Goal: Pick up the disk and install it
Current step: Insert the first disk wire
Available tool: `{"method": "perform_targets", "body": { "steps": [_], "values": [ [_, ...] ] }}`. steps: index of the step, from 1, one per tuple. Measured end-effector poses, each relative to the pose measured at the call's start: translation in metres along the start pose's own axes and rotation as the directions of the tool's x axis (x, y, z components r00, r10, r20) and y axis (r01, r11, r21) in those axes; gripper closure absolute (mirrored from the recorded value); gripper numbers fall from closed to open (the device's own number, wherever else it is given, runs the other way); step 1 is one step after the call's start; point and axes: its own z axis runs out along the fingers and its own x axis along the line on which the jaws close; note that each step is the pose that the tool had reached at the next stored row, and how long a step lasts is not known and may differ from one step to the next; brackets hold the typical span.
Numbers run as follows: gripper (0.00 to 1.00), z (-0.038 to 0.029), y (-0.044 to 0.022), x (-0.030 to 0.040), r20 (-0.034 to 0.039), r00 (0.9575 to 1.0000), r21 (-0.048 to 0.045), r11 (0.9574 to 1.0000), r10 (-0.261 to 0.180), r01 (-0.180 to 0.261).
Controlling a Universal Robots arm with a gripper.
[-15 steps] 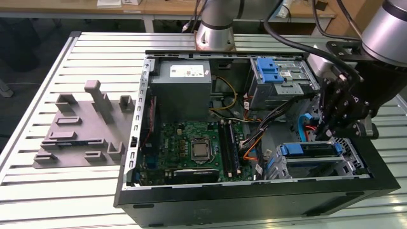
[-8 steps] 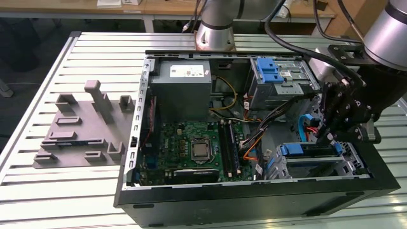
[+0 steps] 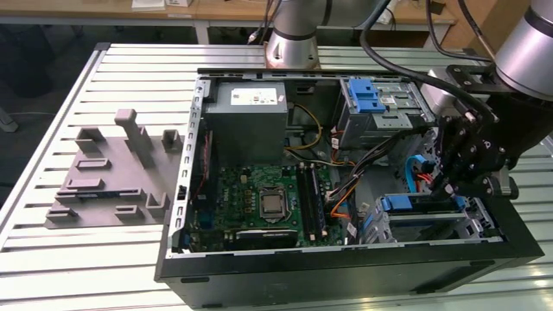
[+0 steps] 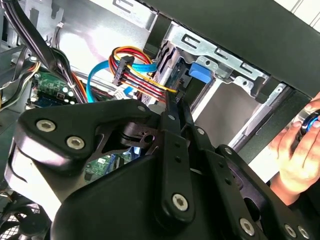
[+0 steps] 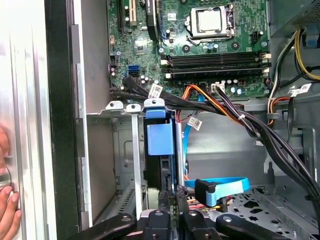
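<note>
Ribbed metal slats form the bench [image 3: 52,259], which carries an open black computer case [image 3: 346,272] with a grey moulded fixture [image 3: 108,175] just beside it, on the exterior view's left.

The disk [image 5: 159,150] stands on edge in a metal drive bay [image 5: 117,150] at a corner of the case, its blue carrier tab [image 5: 160,140] facing out and its dark body running down into the bay. In the exterior view the blue tab [image 3: 406,203] sits in the bay near the case's front corner on the exterior view's right.

The gripper [image 5: 170,197] is directly at the disk's free end, its black fingers [image 5: 164,200] drawn close together against the thin edge, apparently clamped on it. In the second wrist view the gripper [image 4: 175,102] points at the bay, just beside a bundle of red, yellow and blue cables [image 4: 132,67].

Beyond the bay lies the green motherboard [image 5: 200,50]. A grey power supply [image 3: 250,123] and a blue-latched drive cage [image 3: 376,107] sit at the case's far end, near the arm's base [image 3: 294,39].

A person's hand [image 4: 300,155] rests at the outer case wall.
</note>
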Motion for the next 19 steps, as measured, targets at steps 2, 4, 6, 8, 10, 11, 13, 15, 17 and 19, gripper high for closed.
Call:
{"method": "perform_targets", "body": {
  "steps": [2, 4, 6, 8, 10, 11, 13, 15, 17, 19],
  "values": [
    [0.84, 0.0001, 0.0000, 0.0002, 0.0001, 1.0000, -0.0005, 1.0000, 0.000, 0.000],
    [0.84, 0.0004, -0.0001, 0.0003, -0.0001, 1.0000, -0.0009, 1.0000, 0.000, 0.000],
    [0.84, 0.0008, -0.0003, 0.0003, -0.0001, 1.0000, -0.0016, 1.0000, 0.000, 0.000],
    [0.84, 0.0014, -0.0008, 0.0002, -0.0002, 1.0000, -0.0028, 1.0000, 0.000, 0.000],
    [0.84, 0.0017, -0.0011, 0.0001, -0.0003, 1.0000, -0.0038, 1.0000, 0.000, 0.000],
    [0.84, 0.0018, -0.0011, 0.0001, -0.0004, 1.0000, -0.0041, 1.0000, 0.000, 0.000],
    [0.84, 0.0021, -0.0014, 0.0001, -0.0005, 1.0000, -0.0048, 1.0000, 0.000, 0.000],
    [0.84, 0.0023, -0.0017, 0.0001, -0.0004, 1.0000, -0.0054, 1.0000, 0.000, 0.000],
    [0.84, 0.0026, -0.0019, 0.0001, -0.0005, 1.0000, -0.0060, 1.0000, 0.000, 0.000],
    [0.84, 0.0029, -0.0022, 0.0000, -0.0006, 1.0000, -0.0066, 1.0000, 0.000, 0.000]
  ]
}}
